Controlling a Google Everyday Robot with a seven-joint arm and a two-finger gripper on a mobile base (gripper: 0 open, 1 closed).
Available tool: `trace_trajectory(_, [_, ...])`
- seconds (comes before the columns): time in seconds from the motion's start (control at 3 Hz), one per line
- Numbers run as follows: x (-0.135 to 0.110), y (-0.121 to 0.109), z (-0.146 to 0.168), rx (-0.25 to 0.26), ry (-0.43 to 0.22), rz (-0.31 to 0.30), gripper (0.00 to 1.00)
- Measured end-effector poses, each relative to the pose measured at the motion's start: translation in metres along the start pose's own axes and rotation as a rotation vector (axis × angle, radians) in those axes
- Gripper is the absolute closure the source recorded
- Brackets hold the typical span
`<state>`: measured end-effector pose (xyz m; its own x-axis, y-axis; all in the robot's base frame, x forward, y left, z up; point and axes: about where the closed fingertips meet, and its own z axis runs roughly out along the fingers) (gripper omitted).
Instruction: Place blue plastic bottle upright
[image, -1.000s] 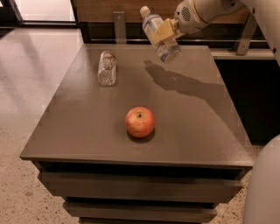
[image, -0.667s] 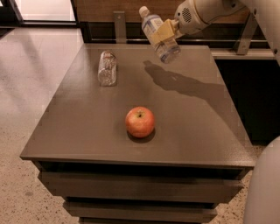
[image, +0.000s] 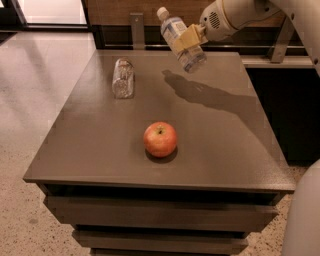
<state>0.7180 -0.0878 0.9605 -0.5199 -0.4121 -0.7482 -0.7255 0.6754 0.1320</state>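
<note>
Near the back-left corner of the flat brown worktop (image: 225, 140), a crinkled clear plastic bottle without a label (image: 123, 78) lies on its side, and a round red apple (image: 160, 139) sits towards the middle of the front edge. Above the back edge, right of centre, the clear plastic water bottle with a white screw cap and pale-blue printed label (image: 174, 28) hangs in the air, its long axis tilted, cap up and left, base down and right. The robot's two-finger gripper (image: 189, 37), with tan pads, reaches in from the right and is clamped around the bottle's middle.
</note>
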Motion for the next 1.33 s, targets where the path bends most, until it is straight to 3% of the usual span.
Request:
trace_trajectory(0.67, [0.015,-0.002,-0.009,-0.060,-0.050,-0.220,1.00])
trace_trajectory(1.0, [0.021,0.000,-0.015,-0.116,-0.104,-0.300,1.00])
trace_trajectory(1.33, [0.027,0.003,-0.016,-0.202,-0.175,-0.348,1.00])
